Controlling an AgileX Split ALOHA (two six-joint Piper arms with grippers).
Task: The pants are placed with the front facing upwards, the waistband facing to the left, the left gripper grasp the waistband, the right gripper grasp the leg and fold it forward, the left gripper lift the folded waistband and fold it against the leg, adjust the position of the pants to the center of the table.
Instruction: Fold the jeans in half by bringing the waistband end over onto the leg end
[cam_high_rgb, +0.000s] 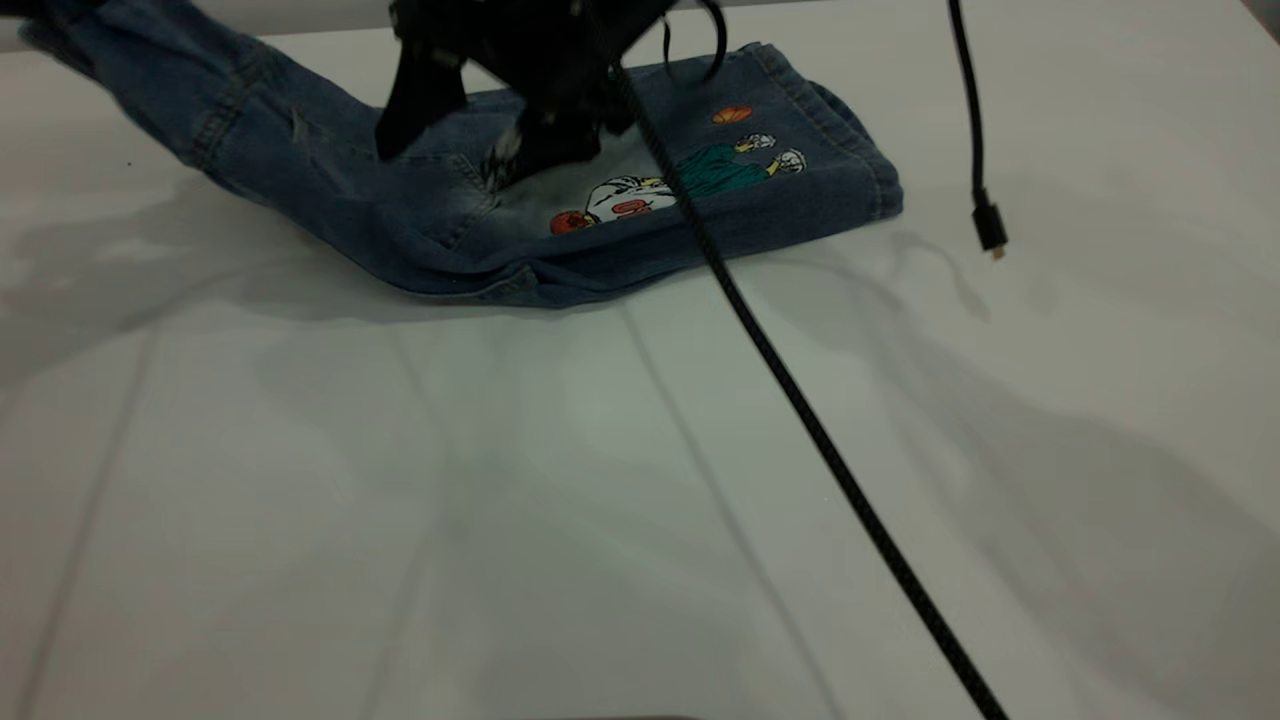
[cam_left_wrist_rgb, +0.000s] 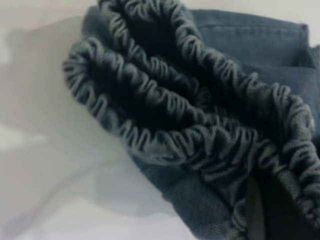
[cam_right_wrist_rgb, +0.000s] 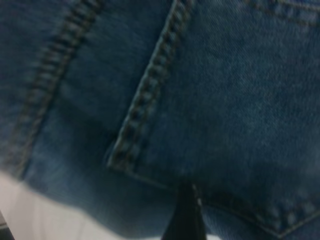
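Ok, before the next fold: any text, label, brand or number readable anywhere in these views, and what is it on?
Nothing readable in any view.
Cartoon print on the pants: a red mark on its white part could be lettering, too blurred to read.
Waistband, left wrist view: gathered denim only, no tag.
Right wrist view: denim and stitching only.
Table: no markings.

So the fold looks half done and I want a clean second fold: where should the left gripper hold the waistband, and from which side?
Grip the waistband across its bunched ruched layers, coming from the pants' open left end over bare table. There the gathered edge rides raised, so a finger could probably slide beneath; the right gripper sits farther in.
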